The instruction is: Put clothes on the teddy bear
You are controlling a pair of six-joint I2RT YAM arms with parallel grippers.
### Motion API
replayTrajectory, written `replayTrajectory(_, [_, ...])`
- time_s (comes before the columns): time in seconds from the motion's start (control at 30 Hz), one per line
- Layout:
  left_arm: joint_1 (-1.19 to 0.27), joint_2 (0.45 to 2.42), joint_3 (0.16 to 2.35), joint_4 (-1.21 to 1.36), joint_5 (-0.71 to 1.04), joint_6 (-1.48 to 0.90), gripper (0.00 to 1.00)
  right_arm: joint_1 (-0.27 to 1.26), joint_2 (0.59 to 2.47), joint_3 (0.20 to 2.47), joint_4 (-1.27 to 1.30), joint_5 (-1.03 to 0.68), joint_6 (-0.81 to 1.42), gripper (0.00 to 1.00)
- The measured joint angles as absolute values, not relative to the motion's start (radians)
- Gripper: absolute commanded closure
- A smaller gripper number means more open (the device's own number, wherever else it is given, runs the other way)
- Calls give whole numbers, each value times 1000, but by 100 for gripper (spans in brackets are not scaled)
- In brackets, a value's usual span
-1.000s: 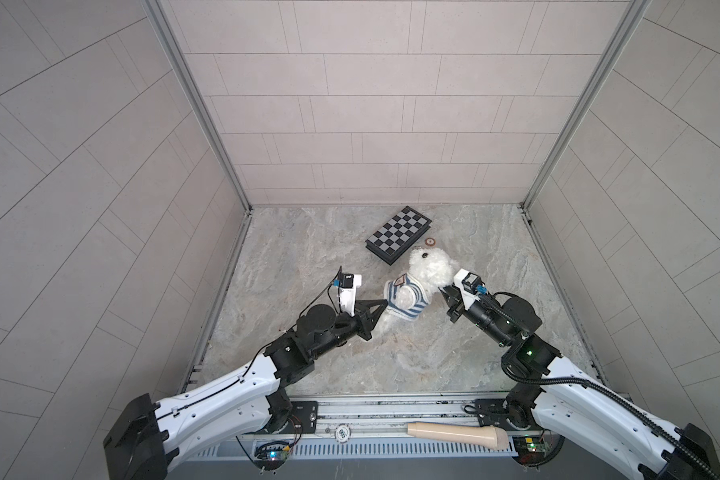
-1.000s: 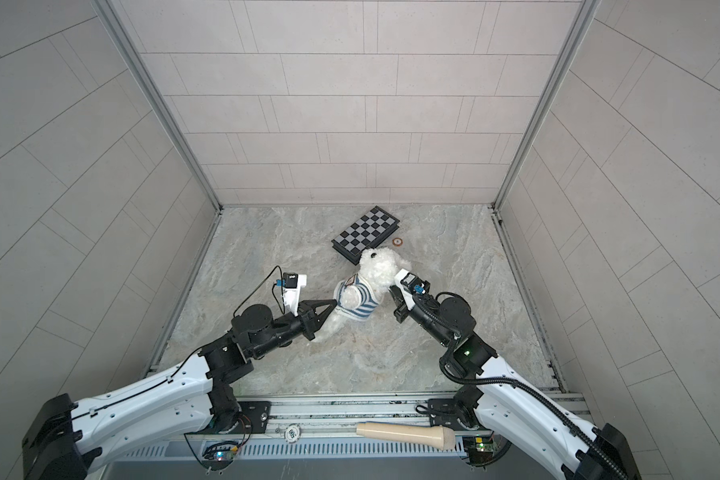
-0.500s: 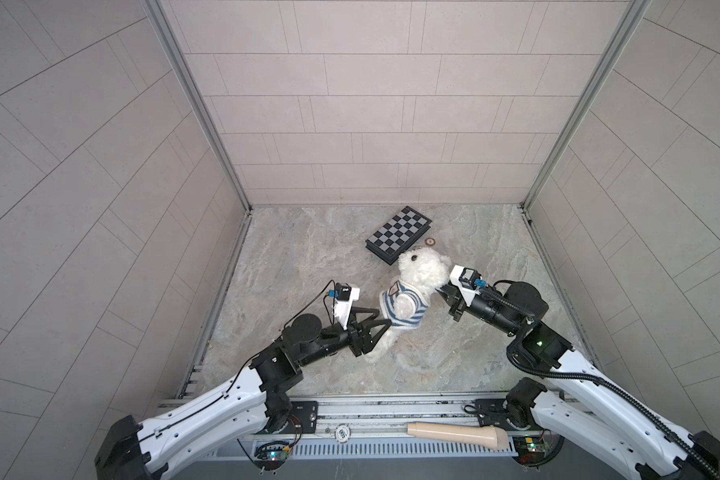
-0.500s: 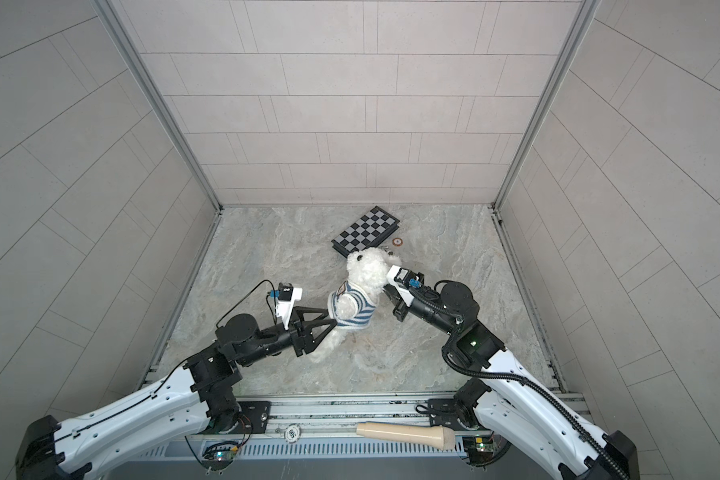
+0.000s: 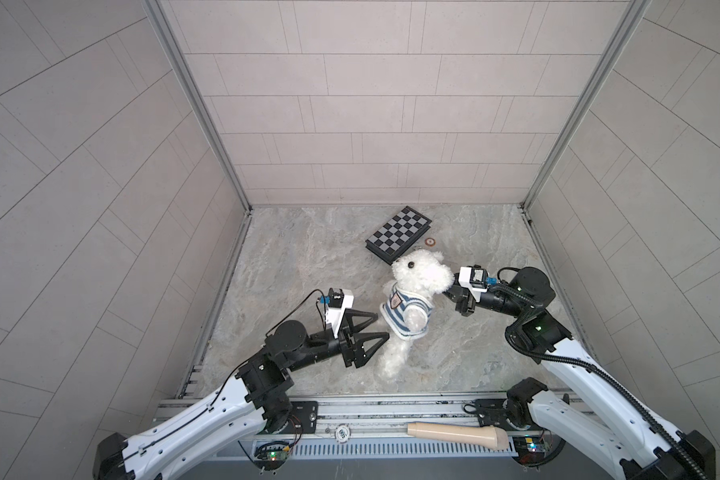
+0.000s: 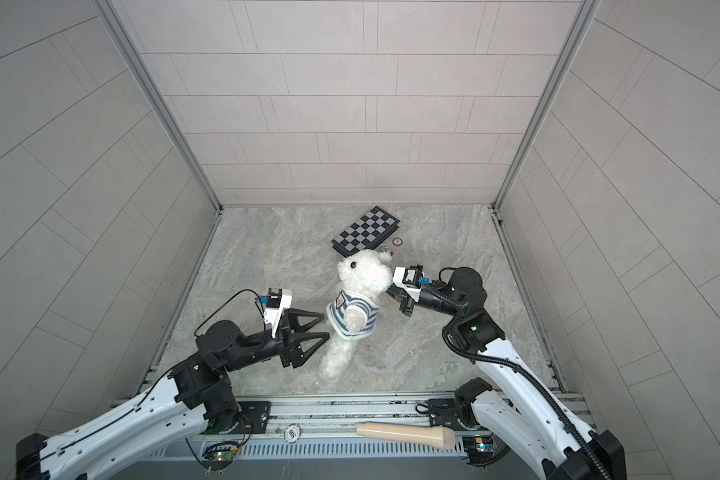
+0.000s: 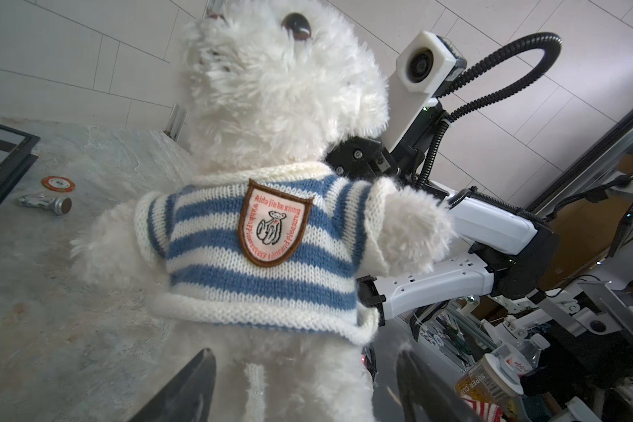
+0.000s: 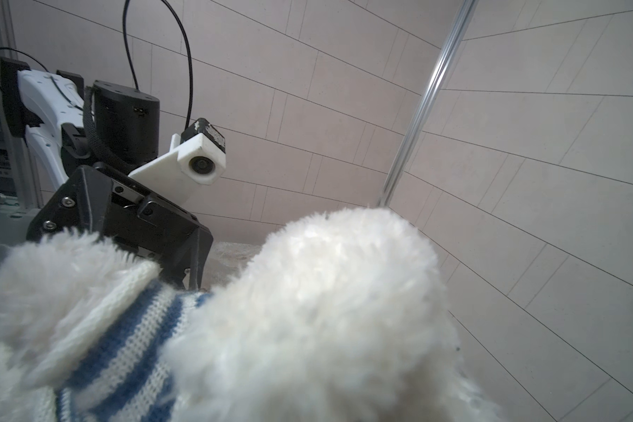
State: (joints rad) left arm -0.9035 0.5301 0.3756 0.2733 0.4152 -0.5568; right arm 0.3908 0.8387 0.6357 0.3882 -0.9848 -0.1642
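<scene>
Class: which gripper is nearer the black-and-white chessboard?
Right. The right gripper is at the neck of the fluffy white teddy bear, near the chessboard; the left gripper is farther, by its hip.

A robotics lab cell: panelled walls (image 5: 371,124), aluminium posts (image 5: 199,108), arms (image 5: 192,419) mounted on a rail (image 5: 391,409).

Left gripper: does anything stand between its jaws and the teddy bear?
Nothing visible does. The left gripper is open and points straight at the lower body of the teddy bear, below the hem of the striped shirt; only white fur lies ahead of it.
</scene>
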Motion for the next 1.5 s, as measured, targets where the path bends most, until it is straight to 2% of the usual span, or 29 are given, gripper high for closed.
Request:
replayTrajectory(0.2, [-904,565,441,269,419,-570,8,391,832,678,369,-1077,-182,100])
replayTrajectory(0.37, [-904,593,477,248,399,-575,26,389,804,707,315,-1107,-236,100])
replayTrajectory(0.7, [-906,692,505,232,415,-568,31,385,807,707,319,-1108,-242,100])
replayTrajectory(0.93, [-958,759,505,232,430,-540,76,385,807,691,332,-1077,-256,100])
replayTrajectory(1.13, [-969,763,505,216,408,-516,100,385,785,648,356,-992,-273,100])
replayTrajectory(1.5, [-969,762,489,200,337,-505,100,386,759,550,492,-875,-238,100])
